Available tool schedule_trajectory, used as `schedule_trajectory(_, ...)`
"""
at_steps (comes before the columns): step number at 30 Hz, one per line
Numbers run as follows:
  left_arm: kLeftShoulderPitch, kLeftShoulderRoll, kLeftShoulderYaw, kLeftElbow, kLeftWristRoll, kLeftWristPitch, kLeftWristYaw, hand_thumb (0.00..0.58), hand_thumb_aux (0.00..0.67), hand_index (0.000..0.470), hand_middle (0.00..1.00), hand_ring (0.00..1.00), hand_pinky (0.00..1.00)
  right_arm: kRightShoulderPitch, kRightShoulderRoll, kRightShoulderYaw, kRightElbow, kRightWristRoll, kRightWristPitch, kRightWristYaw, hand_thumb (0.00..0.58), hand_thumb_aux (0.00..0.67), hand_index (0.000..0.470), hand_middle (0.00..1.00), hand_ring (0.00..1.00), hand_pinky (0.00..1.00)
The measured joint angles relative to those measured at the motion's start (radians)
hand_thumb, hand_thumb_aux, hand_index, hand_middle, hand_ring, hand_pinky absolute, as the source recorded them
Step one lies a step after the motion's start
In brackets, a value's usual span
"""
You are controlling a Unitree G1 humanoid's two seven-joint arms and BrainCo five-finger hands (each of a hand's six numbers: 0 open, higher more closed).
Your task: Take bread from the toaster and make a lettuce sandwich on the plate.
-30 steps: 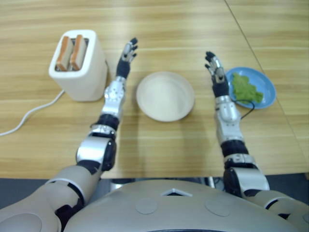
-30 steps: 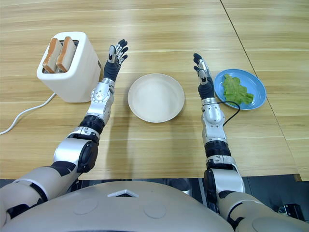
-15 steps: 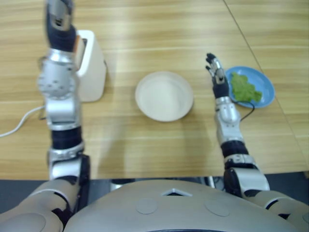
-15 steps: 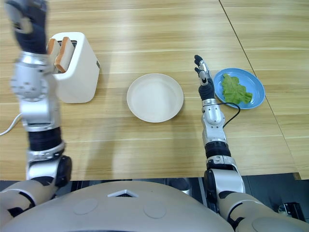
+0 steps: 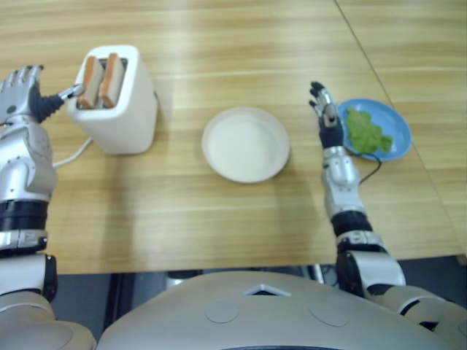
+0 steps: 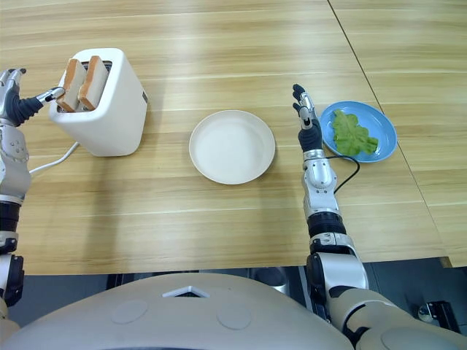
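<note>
Two slices of bread (image 6: pixel 82 79) stand proud of the toaster (image 6: pixel 102 113), at ten o'clock from the plate (image 6: pixel 232 146), so they look easy to pinch. The left robot hand (image 5: pixel 25 95) sits at the toaster's nine o'clock, spread wide and holding nothing. The right robot hand (image 6: pixel 305 117) stands open and empty beside the lettuce (image 6: pixel 350 135) on its blue dish (image 6: pixel 385 125), at three o'clock. The cord (image 6: pixel 51 160) trails over the surface (image 6: pixel 219 44) near the left arm and may snag it.

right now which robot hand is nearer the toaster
Left. The left robot hand is right beside the toaster, at its left side near the bread. The right robot hand is far across the plate, next to the blue dish of lettuce.
</note>
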Motion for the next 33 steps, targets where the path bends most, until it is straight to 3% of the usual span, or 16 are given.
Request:
schedule_trajectory(21, 0.016, -0.012, -0.057, -0.115, -0.01, 0.015, 0.019, 0.0, 0.0, 0.0, 0.0, 0.0, 0.0, 0.002, -0.005, -0.001, 0.024, 0.0, -0.007, 0.0, 0.0, 0.0, 0.0, 0.0, 0.0, 0.0)
schedule_trajectory(33, 0.007, -0.009, -0.102, -0.055, 0.022, 0.046, -0.009, 0.0, 0.0, 0.0, 0.0, 0.0, 0.0, 0.003, -0.018, -0.003, 0.029, 0.0, -0.01, -0.001, 0.0, 0.0, 0.0, 0.0, 0.0, 0.0)
